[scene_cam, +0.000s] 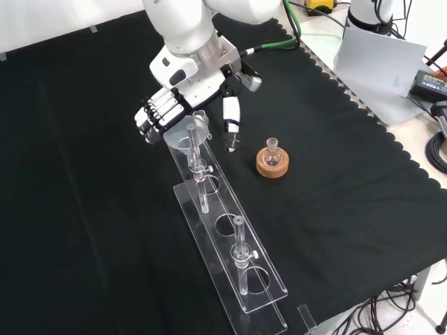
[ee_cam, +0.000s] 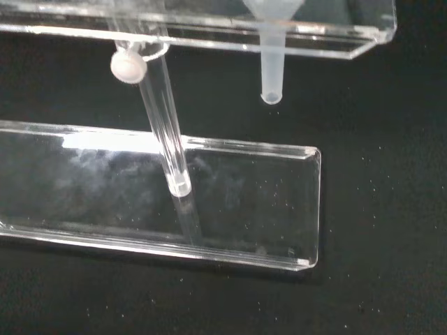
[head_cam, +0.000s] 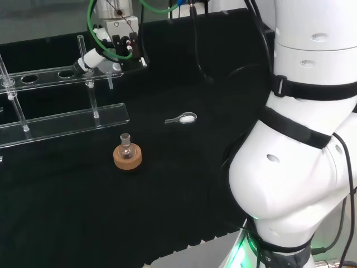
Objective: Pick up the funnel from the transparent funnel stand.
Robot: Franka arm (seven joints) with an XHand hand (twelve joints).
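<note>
The small round flask [scene_cam: 271, 156] sat upright in a cork ring [scene_cam: 272, 167] on the black cloth [scene_cam: 84, 209], to the right of the clear stand [scene_cam: 227, 262] in the front view. Whether the flask held anything could not be told. A small spoon [head_cam: 183, 118] with something white in its bowl lay on the cloth, to the right of the stand in the head view and well apart from it.

The funnel [scene_cam: 187, 135] sat in the hole at the far end of the stand's upper shelf in the front view, just beside one of the stand's upright rods. Its wide mouth faced up and its narrow stem [ee_cam: 271, 66] pointed straight down through the shelf, so its long axis was vertical. In the wrist view the tip of the stem hung free above the cloth, between the stand's upper shelf and its lower plate [ee_cam: 230, 202]. The other holes of the shelf were open.

The hand [scene_cam: 162, 112] was at that same end of the stand. Its fingers [scene_cam: 150, 115] were curled beside the rim of the funnel on the left in the front view, and its thumb [scene_cam: 230, 122] pointed down on the right, apart from them. The funnel was between them, but contact could not be told.

Beyond the edge of the cloth, far from the stand, cables and a grey box showed in the front view.
</note>
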